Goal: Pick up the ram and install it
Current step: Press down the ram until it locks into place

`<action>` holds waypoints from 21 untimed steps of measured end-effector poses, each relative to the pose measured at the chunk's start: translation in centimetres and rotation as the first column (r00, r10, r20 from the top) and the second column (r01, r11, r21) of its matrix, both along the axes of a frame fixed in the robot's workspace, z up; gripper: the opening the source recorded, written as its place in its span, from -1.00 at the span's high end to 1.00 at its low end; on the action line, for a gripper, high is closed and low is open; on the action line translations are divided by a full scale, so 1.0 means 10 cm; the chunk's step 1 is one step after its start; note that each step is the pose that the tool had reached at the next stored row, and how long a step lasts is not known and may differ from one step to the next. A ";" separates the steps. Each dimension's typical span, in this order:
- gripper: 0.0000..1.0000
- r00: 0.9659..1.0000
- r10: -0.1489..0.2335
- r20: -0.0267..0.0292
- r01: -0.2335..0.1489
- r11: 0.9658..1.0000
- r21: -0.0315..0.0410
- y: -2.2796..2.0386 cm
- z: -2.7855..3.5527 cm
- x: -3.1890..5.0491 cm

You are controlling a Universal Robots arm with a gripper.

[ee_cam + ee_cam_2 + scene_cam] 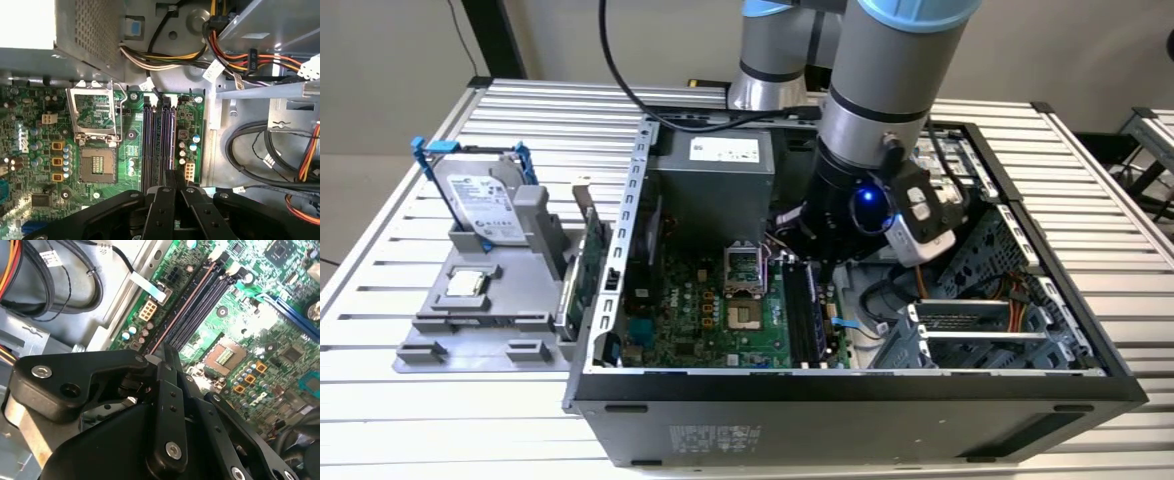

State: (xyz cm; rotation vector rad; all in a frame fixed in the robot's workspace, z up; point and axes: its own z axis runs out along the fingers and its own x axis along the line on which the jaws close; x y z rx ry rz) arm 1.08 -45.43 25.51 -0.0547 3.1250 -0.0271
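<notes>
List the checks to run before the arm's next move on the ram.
1. Ram lined up along a black memory slot: ok.
2. Tool over one end of the slots, on the ram's line: ok.
3. Ram pressed fully home: cannot tell.
4. Slot latches closed: cannot tell.
5. Power cables lying clear of the slots: ok.
6. Tool apart from the CPU socket: ok.
</notes>
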 end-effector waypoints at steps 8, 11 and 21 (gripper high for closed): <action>1.00 0.991 0.134 0.000 -0.134 0.991 0.000 0.000 0.000 0.000; 1.00 0.983 0.186 0.000 -0.186 0.983 0.000 0.000 0.000 0.000; 1.00 0.934 0.359 0.000 -0.359 0.934 0.000 0.000 0.000 0.000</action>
